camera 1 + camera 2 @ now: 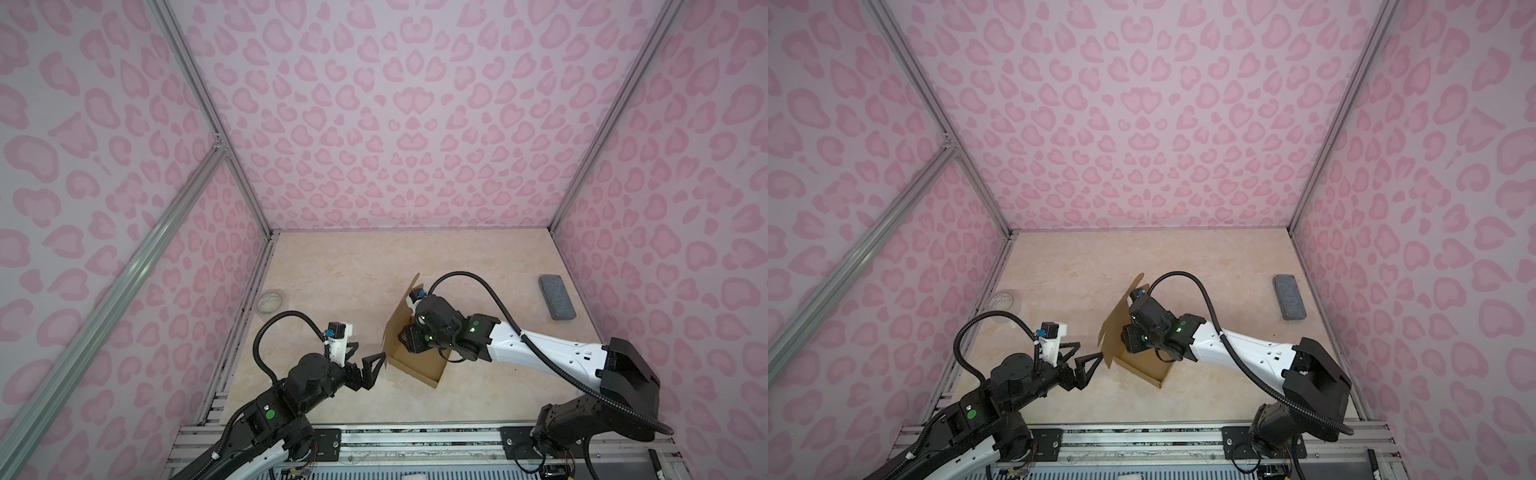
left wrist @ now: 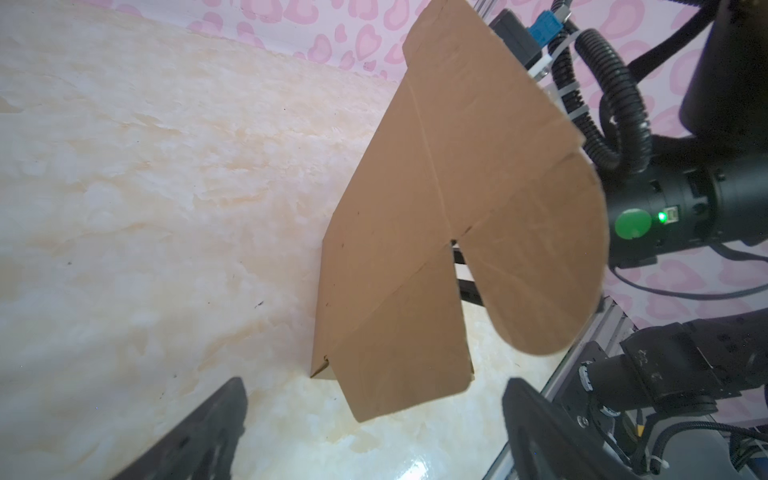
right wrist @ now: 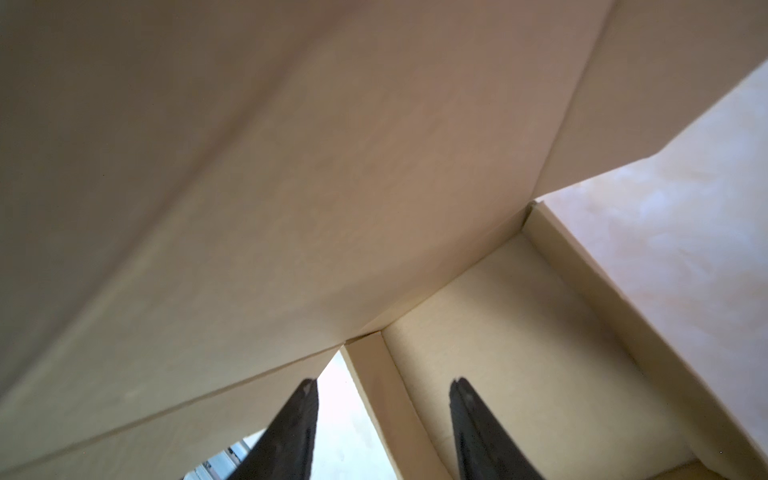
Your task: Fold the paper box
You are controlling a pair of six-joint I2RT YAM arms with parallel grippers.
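The paper box is a brown cardboard tray lying on the marble table, with its lid panel standing up at the tray's left side. My right gripper reaches down over the tray under the lid. It is open, and its two dark fingers are in the air above the tray, beside the lid's inner face. My left gripper is open just left of the lid. A loose lid flap hangs ahead of its fingers, apart from them.
A grey rectangular block lies at the table's right edge. A clear tape roll sits by the left wall. Pink patterned walls enclose the table on three sides, and an aluminium rail runs along the front.
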